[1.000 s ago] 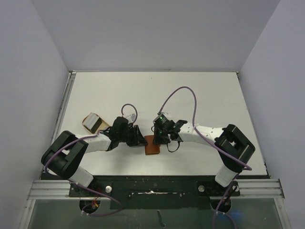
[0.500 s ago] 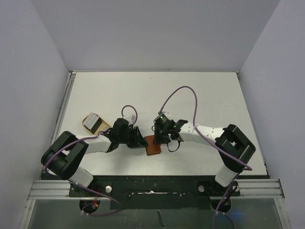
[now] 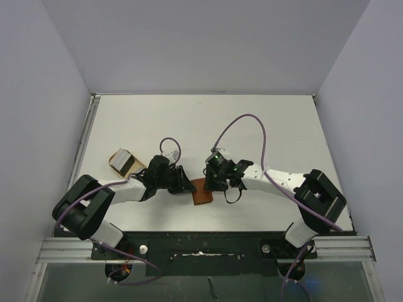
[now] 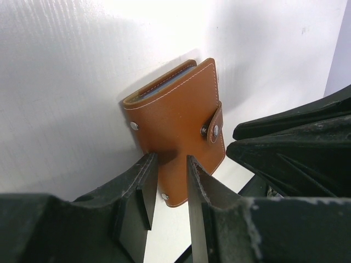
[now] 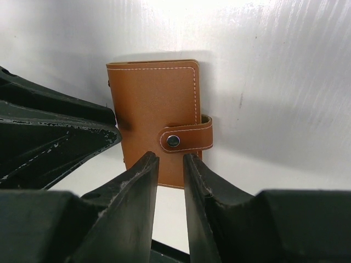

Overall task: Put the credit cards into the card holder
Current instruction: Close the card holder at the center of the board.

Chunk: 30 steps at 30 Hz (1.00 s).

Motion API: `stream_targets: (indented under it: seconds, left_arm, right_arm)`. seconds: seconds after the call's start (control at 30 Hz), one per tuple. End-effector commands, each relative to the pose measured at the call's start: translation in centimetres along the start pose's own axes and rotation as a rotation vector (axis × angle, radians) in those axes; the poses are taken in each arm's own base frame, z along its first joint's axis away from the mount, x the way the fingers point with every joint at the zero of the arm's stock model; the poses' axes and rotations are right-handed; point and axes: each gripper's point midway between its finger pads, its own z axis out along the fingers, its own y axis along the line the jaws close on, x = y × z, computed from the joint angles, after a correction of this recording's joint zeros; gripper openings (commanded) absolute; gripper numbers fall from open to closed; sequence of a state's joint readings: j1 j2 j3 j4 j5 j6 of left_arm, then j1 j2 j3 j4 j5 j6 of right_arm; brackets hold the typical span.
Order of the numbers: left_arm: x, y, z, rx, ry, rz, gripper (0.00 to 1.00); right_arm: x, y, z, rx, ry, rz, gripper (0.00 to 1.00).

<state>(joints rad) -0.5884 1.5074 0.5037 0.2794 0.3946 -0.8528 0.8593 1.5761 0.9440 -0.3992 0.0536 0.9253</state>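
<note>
The card holder (image 3: 203, 192) lies folded on the white table, its brown leather cover up and its snap strap (image 5: 186, 139) buttoned. My left gripper (image 3: 187, 187) sits just left of it, my right gripper (image 3: 211, 184) just above its right side. In the left wrist view the left gripper (image 4: 169, 159) is open with a narrow gap, nothing between the fingers, and the card holder (image 4: 175, 131) lies past the tips. The right gripper (image 5: 171, 156) is likewise open and empty over the card holder's (image 5: 153, 109) near edge. The credit cards are hidden; only a thin pale blue edge (image 4: 164, 87) shows between the covers.
A tan squarish object (image 3: 126, 162) lies behind my left arm. Grey walls close in the table on three sides. Purple cables loop above both arms.
My right gripper's jaws have parted slightly, and the right arm's elbow has swung out to the right. The left arm and the card holder have barely moved.
</note>
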Motion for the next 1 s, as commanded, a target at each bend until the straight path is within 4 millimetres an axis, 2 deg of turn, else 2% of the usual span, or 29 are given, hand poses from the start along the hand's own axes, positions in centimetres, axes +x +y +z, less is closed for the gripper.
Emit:
stream_targets:
  seconds: [0.0, 0.57, 0.97]
  left_arm:
    - [-0.9, -1.6, -0.1, 0.062, -0.032, 0.037, 0.26]
    - [-0.4, -1.0, 0.2, 0.059, -0.022, 0.034, 0.26]
    - [-0.3, -1.0, 0.3, 0.065, -0.024, 0.031, 0.26]
  right_arm:
    - [-1.1, 0.9, 0.0, -0.025, -0.047, -0.001, 0.26]
    - [-0.7, 0.9, 2.1, -0.025, -0.038, -0.030, 0.25]
    - [-1.1, 1.8, 1.9, -0.061, -0.048, -0.031, 0.22]
